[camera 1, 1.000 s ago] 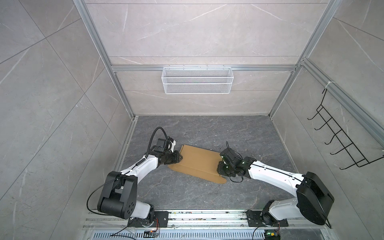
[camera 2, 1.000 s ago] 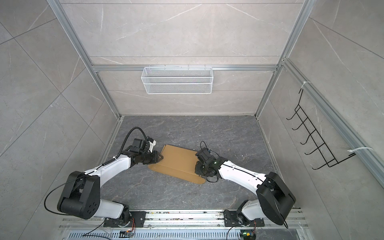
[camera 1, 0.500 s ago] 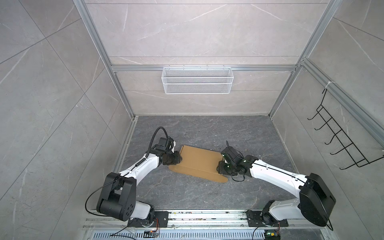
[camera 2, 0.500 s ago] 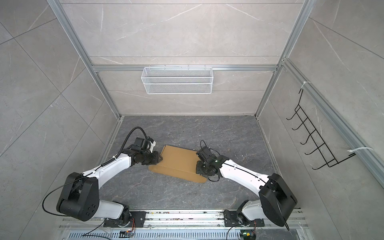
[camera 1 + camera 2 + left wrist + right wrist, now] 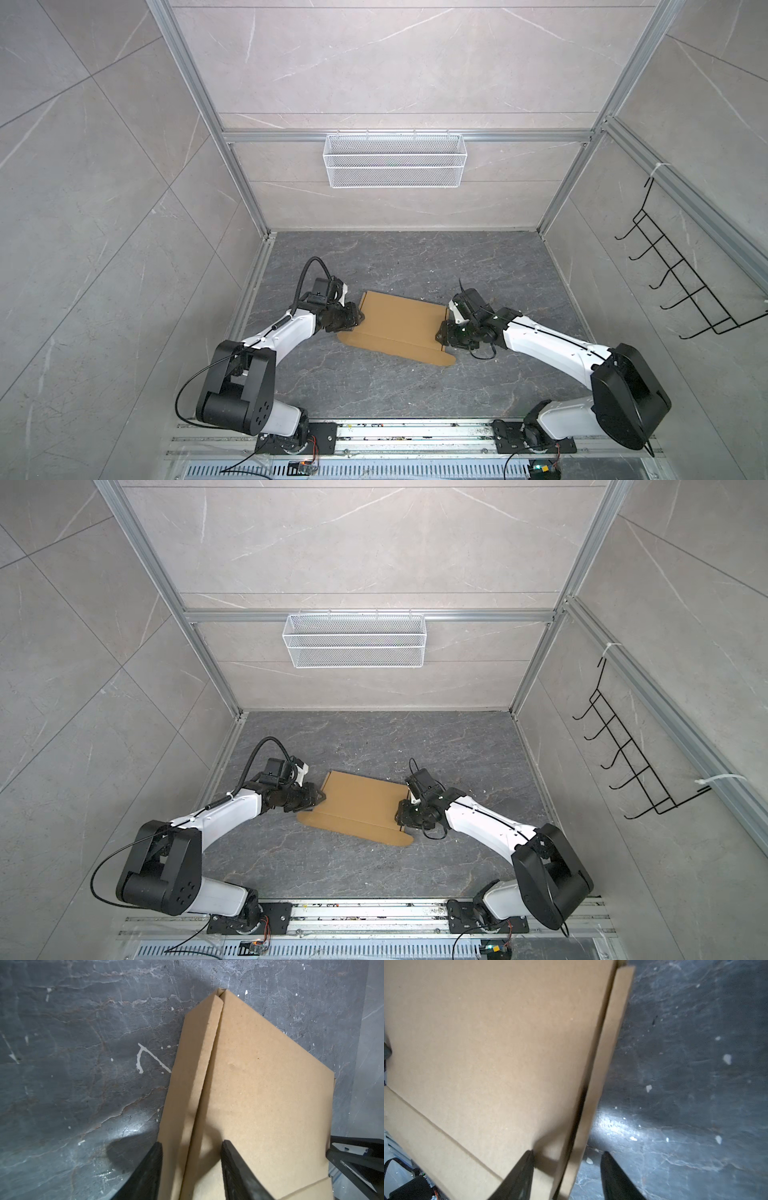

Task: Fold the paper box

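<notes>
Brown on veined grey.
The paper box [image 5: 399, 324] is plain, unprinted brown; the bench [image 5: 374, 382] dark grey with pale veining; the wire basket [image 5: 394, 166] white mesh.

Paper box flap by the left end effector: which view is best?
Left wrist view: the side flap and its crease lie close-up, between the left end effector's open jaws. Both top views show the paper box whole, flap barely visible. Right wrist view shows only the opposite edge.

The left arm [image 5: 286, 334] and right arm [image 5: 548, 345] are white shells between bulky black joints; a black cable [image 5: 302, 276] loops off the left; the left gripper [image 5: 191, 1145] and right gripper [image 5: 566, 1153] are black.
</notes>
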You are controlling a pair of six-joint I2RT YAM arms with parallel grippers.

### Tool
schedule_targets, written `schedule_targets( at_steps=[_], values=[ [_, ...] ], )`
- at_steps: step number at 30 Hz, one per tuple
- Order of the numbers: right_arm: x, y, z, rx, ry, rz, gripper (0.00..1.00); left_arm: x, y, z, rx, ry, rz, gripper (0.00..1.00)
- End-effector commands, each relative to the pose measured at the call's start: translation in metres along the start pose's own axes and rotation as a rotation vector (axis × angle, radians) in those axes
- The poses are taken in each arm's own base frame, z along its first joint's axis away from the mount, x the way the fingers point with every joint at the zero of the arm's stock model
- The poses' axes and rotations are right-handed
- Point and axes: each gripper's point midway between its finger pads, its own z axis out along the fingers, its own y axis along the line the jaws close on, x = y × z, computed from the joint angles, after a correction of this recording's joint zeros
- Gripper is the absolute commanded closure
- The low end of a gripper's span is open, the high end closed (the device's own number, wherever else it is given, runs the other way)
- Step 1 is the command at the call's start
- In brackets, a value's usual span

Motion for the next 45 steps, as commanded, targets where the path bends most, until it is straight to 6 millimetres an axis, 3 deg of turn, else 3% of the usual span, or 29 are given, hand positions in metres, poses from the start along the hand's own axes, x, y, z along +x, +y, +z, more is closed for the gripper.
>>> schedule_targets(
  at_steps=[1, 6, 9, 15, 18, 21, 24, 32, 35, 45],
  values=[
    [0.005, -0.006, 0.014, -0.019, 0.022, 0.002, 0.52, 0.001, 0.004, 0.003, -0.010, -0.015, -0.016, 0.59],
    [0.012, -0.013, 0.028, -0.018, 0.040, 0.019, 0.63, 0.010, 0.010, 0.008, -0.022, -0.007, -0.032, 0.66],
    [0.011, -0.011, 0.027, -0.031, 0.036, 0.018, 0.64, 0.012, 0.010, 0.006, -0.020, -0.009, -0.037, 0.68],
    [-0.003, 0.002, 0.010, -0.093, 0.013, -0.004, 0.50, -0.001, -0.007, -0.015, 0.014, -0.047, -0.015, 0.65],
    [-0.014, 0.007, -0.003, -0.160, 0.004, -0.003, 0.42, -0.010, -0.017, -0.027, 0.049, -0.081, -0.021, 0.55],
    [-0.029, 0.001, -0.015, -0.219, -0.028, 0.041, 0.37, -0.024, -0.008, -0.032, 0.041, -0.146, -0.045, 0.45],
    [-0.040, -0.004, -0.021, -0.302, -0.055, 0.116, 0.34, -0.039, -0.001, -0.025, 0.033, -0.197, -0.039, 0.39],
    [-0.037, -0.010, -0.008, -0.391, -0.048, 0.213, 0.29, -0.070, -0.019, 0.008, 0.175, -0.231, 0.002, 0.35],
    [-0.032, -0.014, -0.001, -0.395, -0.034, 0.225, 0.27, -0.068, -0.021, 0.020, 0.208, -0.196, 0.004, 0.35],
    [-0.021, -0.019, 0.015, -0.424, -0.009, 0.260, 0.23, -0.045, -0.003, 0.037, 0.203, -0.159, -0.070, 0.48]
  ],
)
